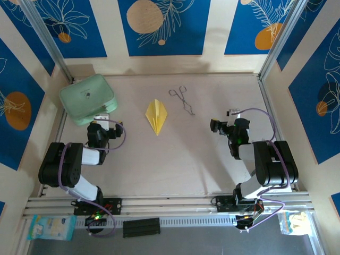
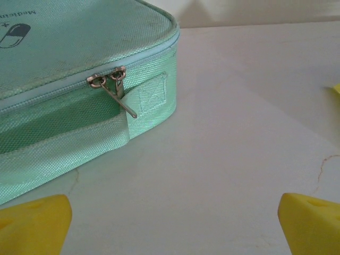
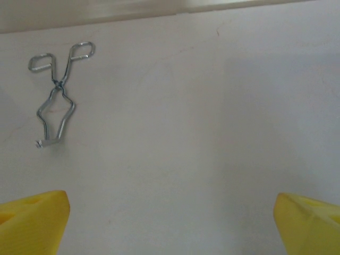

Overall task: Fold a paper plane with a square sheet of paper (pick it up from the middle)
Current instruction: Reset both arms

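Note:
The yellow sheet of paper lies folded into a paper plane [image 1: 156, 116], a narrow kite shape with a centre crease and its sharp point toward the arms, flat on the table's middle. A sliver of it shows at the right edge of the left wrist view [image 2: 337, 89]. My left gripper [image 1: 106, 123] [image 2: 175, 212] sits left of the plane, close to the mint-green case, open with nothing between its yellow fingertips [image 2: 37, 223]. At the right, well apart from the plane, my right gripper [image 1: 226, 121] [image 3: 172, 212] is open too, with bare table between its fingertips [image 3: 308, 223].
A mint-green zipped case [image 1: 87, 98] [image 2: 64, 69] stands at the back left, just ahead of the left gripper. Thin metal tongs [image 1: 182, 99] [image 3: 56, 95] lie behind and right of the plane. Walls close the table [image 1: 175, 164] on three sides.

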Available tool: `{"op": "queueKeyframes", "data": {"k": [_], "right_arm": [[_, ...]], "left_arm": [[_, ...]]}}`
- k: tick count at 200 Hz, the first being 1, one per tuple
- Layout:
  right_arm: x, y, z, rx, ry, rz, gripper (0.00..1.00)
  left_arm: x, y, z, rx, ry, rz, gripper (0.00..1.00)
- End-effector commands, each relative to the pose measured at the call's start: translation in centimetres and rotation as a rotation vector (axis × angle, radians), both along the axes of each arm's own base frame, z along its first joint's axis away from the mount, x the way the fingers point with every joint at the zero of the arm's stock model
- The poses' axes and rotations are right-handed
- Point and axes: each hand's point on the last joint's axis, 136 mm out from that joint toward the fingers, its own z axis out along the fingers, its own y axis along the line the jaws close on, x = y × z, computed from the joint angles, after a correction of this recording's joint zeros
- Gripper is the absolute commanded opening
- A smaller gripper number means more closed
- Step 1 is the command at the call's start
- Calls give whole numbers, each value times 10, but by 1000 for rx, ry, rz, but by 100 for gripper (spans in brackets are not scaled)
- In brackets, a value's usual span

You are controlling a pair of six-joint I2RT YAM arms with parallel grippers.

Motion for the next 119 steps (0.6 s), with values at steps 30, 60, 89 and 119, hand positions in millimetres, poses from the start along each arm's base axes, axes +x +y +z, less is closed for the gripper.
{"op": "queueKeyframes", "data": {"k": [30,60,89,119], "right_arm": [[6,1,7,-1,-17,20,99],[6,2,7,0,-17,22,99],[5,1,7,0,-16,21,99],[6,1,8,1,-18,21,99]], "left_arm": [[5,-4,8,20,-26,-20,99],[6,-4,6,22,-13,-24,99],[8,-4,4,27,-1,-22,99],[8,-5,5,36,-5,-19,99]]}}
